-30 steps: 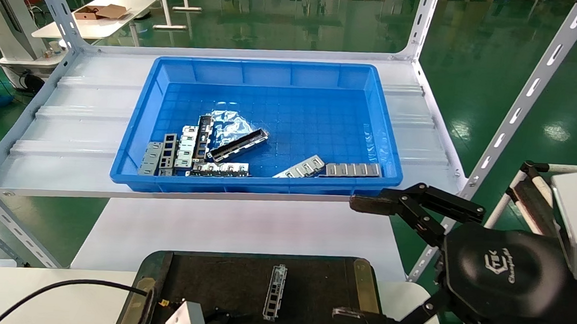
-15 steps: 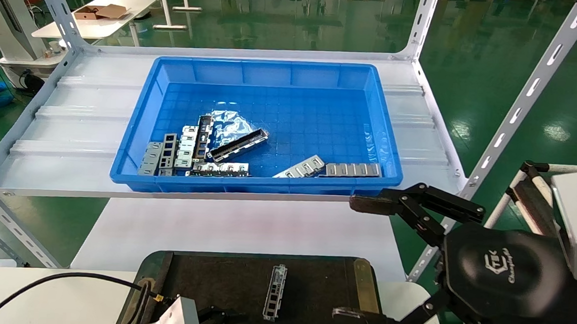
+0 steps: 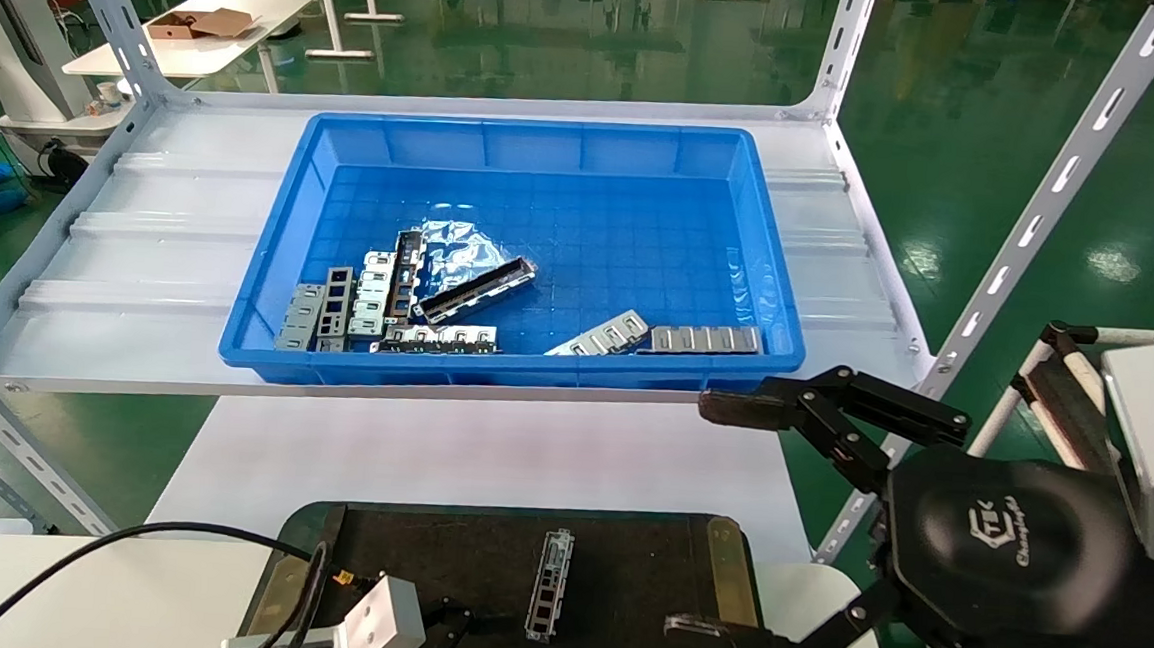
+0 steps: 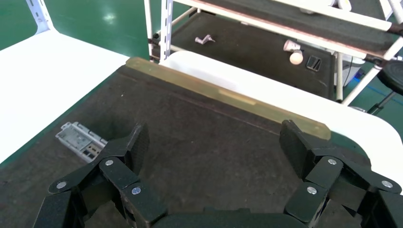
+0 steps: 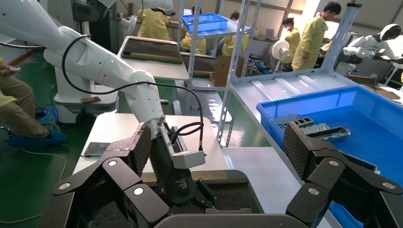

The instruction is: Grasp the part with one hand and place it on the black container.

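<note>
I'm holding my left claw (image 4: 209,147), wide open and empty, over the black container (image 3: 723,563) with the part (image 3: 549,583) already lying there, right claw (image 3: 725,518) hanging open nearby.

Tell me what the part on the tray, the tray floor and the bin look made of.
Part: likely stamped metal, silver-grey with rectangular cut-outs. Tray floor: matte black, fibrous-looking, perhaps felt or foam; brass-coloured edge strips. Bin: glossy blue moulded plastic, gridded floor.
</note>
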Motion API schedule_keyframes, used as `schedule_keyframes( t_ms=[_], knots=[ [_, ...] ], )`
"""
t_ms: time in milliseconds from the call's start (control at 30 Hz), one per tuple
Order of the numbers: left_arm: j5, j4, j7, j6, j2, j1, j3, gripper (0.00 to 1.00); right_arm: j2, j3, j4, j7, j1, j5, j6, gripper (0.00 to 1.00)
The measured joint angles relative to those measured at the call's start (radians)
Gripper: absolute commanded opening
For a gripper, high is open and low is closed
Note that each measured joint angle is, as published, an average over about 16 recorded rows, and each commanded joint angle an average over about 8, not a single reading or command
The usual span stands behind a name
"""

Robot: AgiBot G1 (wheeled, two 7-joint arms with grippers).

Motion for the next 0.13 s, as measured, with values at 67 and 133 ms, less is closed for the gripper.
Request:
schedule_keyframes(
  t_ms=[67, 133],
  knots=[
    [0.002, -0.002, -0.005, 0.0, -0.002, -0.004, 0.001, 1.0, 0.0, 0.0, 0.0, 0.0, 0.0, 0.0, 0.0, 1.0],
    [0.003, -0.004, -0.01, -0.001, -0.006, -0.007, 0.001, 1.0, 0.0, 0.0, 0.0, 0.0, 0.0, 0.0, 0.0, 1.0]
  ],
)
